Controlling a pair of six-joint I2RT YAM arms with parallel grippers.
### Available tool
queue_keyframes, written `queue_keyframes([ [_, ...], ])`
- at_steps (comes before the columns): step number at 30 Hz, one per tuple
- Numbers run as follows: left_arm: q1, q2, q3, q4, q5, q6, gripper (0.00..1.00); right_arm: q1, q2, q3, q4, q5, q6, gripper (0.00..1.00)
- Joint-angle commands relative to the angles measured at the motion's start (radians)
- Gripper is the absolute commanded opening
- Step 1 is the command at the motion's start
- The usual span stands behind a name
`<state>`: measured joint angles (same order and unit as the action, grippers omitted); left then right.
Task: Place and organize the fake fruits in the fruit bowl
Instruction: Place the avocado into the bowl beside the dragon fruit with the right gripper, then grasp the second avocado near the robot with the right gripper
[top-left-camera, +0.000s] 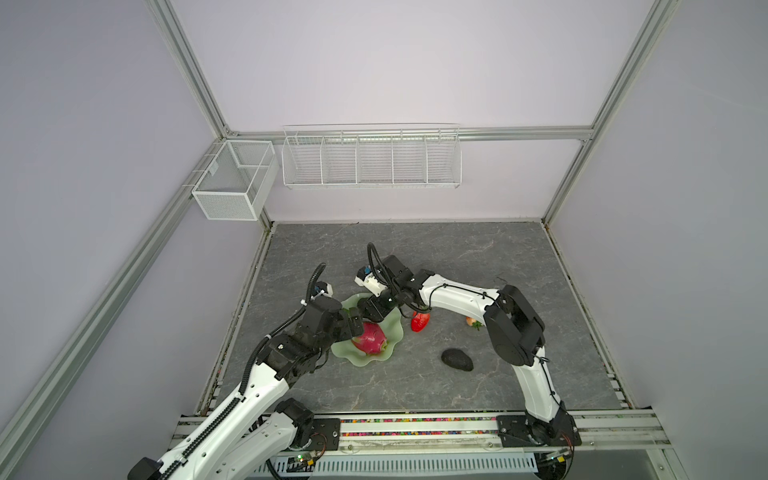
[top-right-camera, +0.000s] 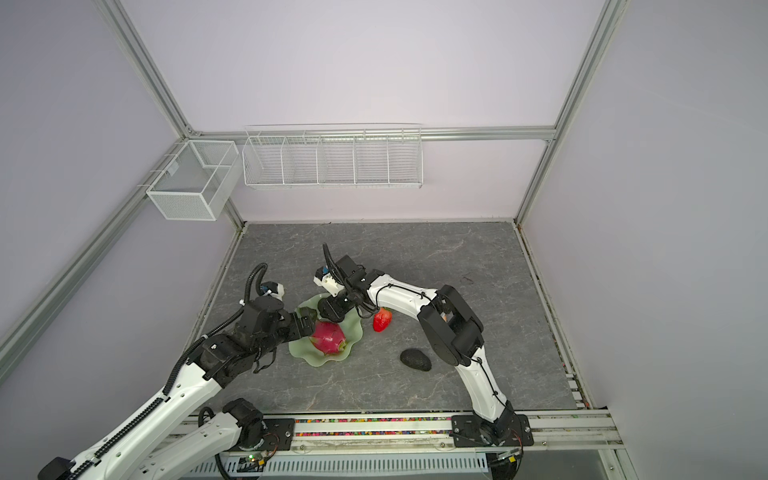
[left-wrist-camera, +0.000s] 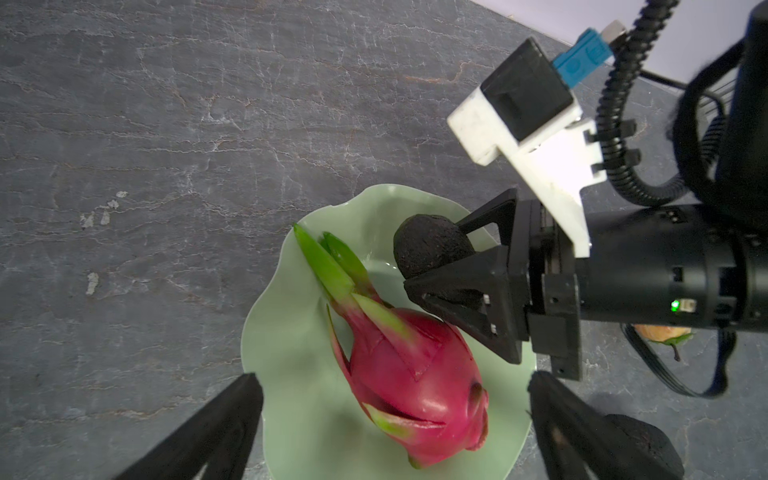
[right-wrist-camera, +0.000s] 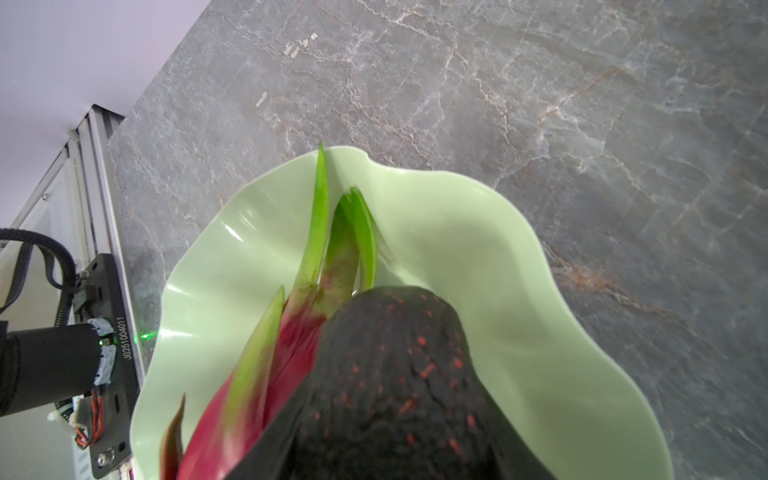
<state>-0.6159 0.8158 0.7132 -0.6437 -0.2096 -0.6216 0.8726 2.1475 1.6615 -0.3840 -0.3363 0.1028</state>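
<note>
One avocado (left-wrist-camera: 430, 245) half hidden in the right pincer (left-wrist-camera: 435, 255) over the bowl (left-wrist-camera: 291, 395); left pincer (left-wrist-camera: 392, 376) wide open.

Glossy white arm shells (top-left-camera: 457, 297) alternated with matte black joint housings (top-left-camera: 515, 328). At the frame's upper right, a ribbed black cable conduit (left-wrist-camera: 613, 137) passed a white camera bracket (left-wrist-camera: 552, 166) bearing a blue connector (left-wrist-camera: 582, 62). The right gripper (left-wrist-camera: 434, 255) had black, hollow-triangle fingers (left-wrist-camera: 469, 278); a green light (left-wrist-camera: 674, 306) glowed behind them.
</note>
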Motion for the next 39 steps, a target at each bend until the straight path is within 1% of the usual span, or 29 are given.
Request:
queue_keyframes([
  [1,0.004,-0.013,-0.018,0.001,-0.004,-0.016,0.99,0.010,0.024,0.027,-0.033,0.012,-0.039,0.56],
  [6,0.004,-0.015,-0.021,0.005,0.000,-0.014,0.99,0.009,0.023,0.034,-0.036,0.023,-0.044,0.60],
  [9,0.004,-0.014,-0.024,0.014,0.007,-0.014,0.99,0.011,0.017,0.041,-0.041,0.030,-0.048,0.65],
  [12,0.004,-0.015,-0.026,0.023,0.016,-0.014,1.00,0.011,-0.014,0.029,-0.034,0.050,-0.047,0.73],
  [15,0.004,-0.014,-0.034,0.056,0.061,0.007,0.99,0.009,-0.102,-0.044,0.010,0.109,-0.034,0.85],
  [17,0.004,-0.013,-0.048,0.100,0.124,0.036,0.99,0.000,-0.193,-0.119,0.043,0.153,-0.011,0.92],
  [20,0.004,-0.015,-0.072,0.184,0.229,0.069,0.99,-0.019,-0.338,-0.251,0.052,0.235,0.038,0.99],
  [22,0.002,-0.014,-0.083,0.230,0.304,0.084,1.00,-0.034,-0.430,-0.324,-0.007,0.315,0.086,0.99],
  [26,-0.024,0.014,-0.095,0.314,0.436,0.126,1.00,-0.047,-0.594,-0.447,-0.255,0.508,0.203,0.98],
  [28,-0.069,0.045,-0.087,0.345,0.449,0.154,1.00,-0.045,-0.654,-0.505,-0.363,0.561,0.245,0.98],
  [30,-0.117,0.089,-0.067,0.366,0.459,0.180,0.99,-0.044,-0.712,-0.580,-0.415,0.574,0.283,0.98],
  [32,-0.146,0.141,-0.046,0.388,0.477,0.188,0.99,-0.038,-0.778,-0.665,-0.413,0.552,0.299,0.97],
  [34,-0.165,0.176,-0.032,0.399,0.473,0.189,1.00,-0.037,-0.815,-0.718,-0.420,0.530,0.309,0.96],
  [37,-0.177,0.190,-0.034,0.417,0.468,0.179,1.00,-0.032,-0.830,-0.745,-0.475,0.536,0.337,0.96],
  [39,-0.180,0.183,-0.047,0.427,0.466,0.174,1.00,-0.029,-0.830,-0.764,-0.477,0.533,0.344,0.96],
])
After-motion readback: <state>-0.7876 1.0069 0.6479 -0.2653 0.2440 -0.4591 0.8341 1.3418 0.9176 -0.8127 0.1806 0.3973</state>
